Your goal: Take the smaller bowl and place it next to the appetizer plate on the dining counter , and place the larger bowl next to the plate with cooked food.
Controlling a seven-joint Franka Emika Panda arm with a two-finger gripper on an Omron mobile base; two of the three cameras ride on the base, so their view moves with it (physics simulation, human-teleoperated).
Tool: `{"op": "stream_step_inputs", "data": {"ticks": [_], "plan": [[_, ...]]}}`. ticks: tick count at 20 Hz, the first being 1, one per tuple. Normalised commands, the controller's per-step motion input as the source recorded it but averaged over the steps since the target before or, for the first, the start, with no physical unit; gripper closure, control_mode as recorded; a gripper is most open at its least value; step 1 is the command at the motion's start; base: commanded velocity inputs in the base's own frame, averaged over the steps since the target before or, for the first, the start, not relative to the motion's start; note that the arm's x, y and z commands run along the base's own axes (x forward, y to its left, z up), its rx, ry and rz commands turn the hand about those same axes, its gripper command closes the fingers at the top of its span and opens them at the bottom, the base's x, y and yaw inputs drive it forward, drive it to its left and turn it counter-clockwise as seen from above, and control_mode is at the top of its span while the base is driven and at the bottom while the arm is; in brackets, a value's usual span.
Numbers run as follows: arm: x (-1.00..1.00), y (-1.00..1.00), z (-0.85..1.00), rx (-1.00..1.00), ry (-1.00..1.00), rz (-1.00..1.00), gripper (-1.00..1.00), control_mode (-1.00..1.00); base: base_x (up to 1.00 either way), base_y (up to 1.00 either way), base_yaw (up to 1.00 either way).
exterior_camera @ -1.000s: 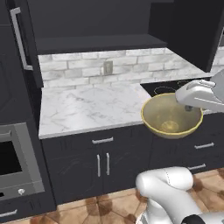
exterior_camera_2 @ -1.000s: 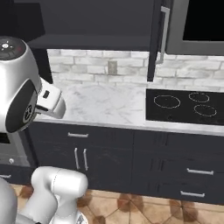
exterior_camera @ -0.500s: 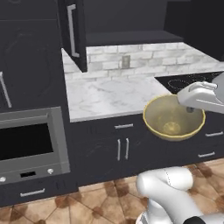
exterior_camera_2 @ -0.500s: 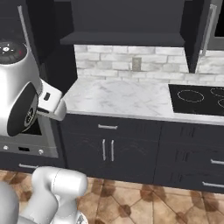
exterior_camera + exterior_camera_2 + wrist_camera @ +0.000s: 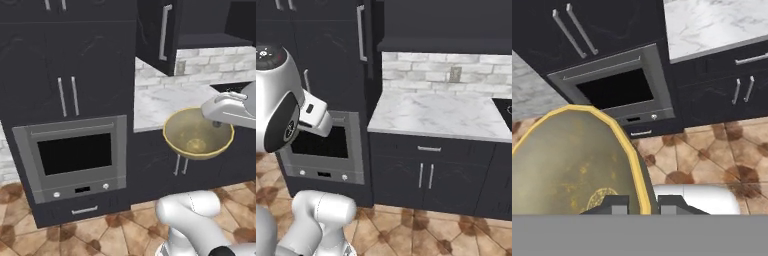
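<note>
Now the gripper [image 5: 638, 204] pinches the rim of the smaller bowl [image 5: 198, 132], one finger inside and one outside. That golden-tan bowl hangs in the air in front of the dark cabinets, beside the wall oven [image 5: 76, 154], above the tiled floor [image 5: 426, 231].

Flat, even rendered light with no clear source leaves the dark cabinets [image 5: 65, 60] dim and the marble table [image 5: 441, 115] bright, shadows faint, textures soft and slightly blurred, no glare.
</note>
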Motion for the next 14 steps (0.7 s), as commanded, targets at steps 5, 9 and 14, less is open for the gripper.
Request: {"op": "stream_step_inputs", "data": {"ticks": [5,9,14], "plan": [[0.00,0.00,0.00,0.00,0.00,0.00,1.00,1.00,-0.60,0.93,0.00],[0.00,0.00,0.00,0.00,0.00,0.00,1.00,1.00,-0.82,0.86,0.00],[0.00,0.00,0.00,0.00,0.00,0.00,1.00,1.00,-1.00,0.72,0.00]]}}
